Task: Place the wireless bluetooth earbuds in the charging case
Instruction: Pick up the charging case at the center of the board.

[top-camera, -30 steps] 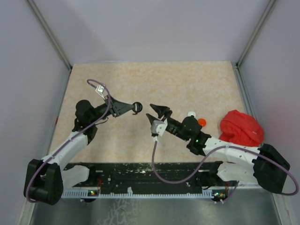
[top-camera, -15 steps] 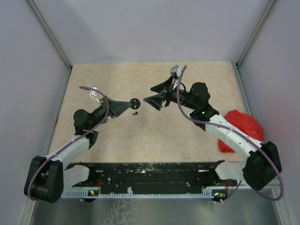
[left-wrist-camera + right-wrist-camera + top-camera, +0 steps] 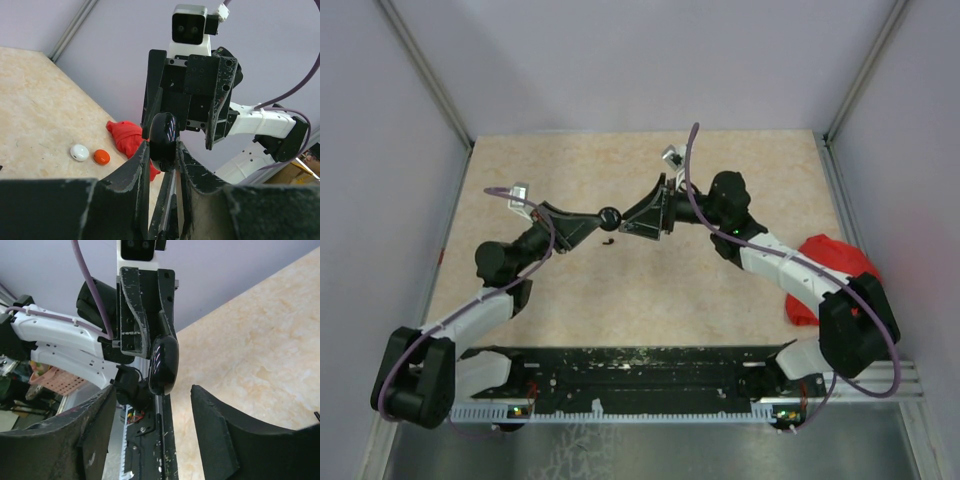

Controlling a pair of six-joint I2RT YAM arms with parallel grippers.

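Note:
My left gripper (image 3: 603,217) is shut on a black, glossy round charging case (image 3: 610,215), holding it above the middle of the table. The case (image 3: 162,135) sits edge-on, pinched between the left fingers. My right gripper (image 3: 634,221) faces it from the right, open, its tips just short of the case. In the right wrist view the case (image 3: 164,362) hangs just beyond the wide gap of the right gripper (image 3: 154,392), not touching either finger. One tiny black earbud (image 3: 608,240) lies on the table under the case.
A red cloth lump (image 3: 840,268) lies at the right edge, partly behind my right arm. A white button-like case (image 3: 79,152) and an orange one (image 3: 101,157) rest on the table near the cloth (image 3: 127,137). Grey walls enclose the table.
My right arm turned its wrist and moved slightly up and leftwards, and its jaws opened wider. My left gripper carried the case slightly toward the back.

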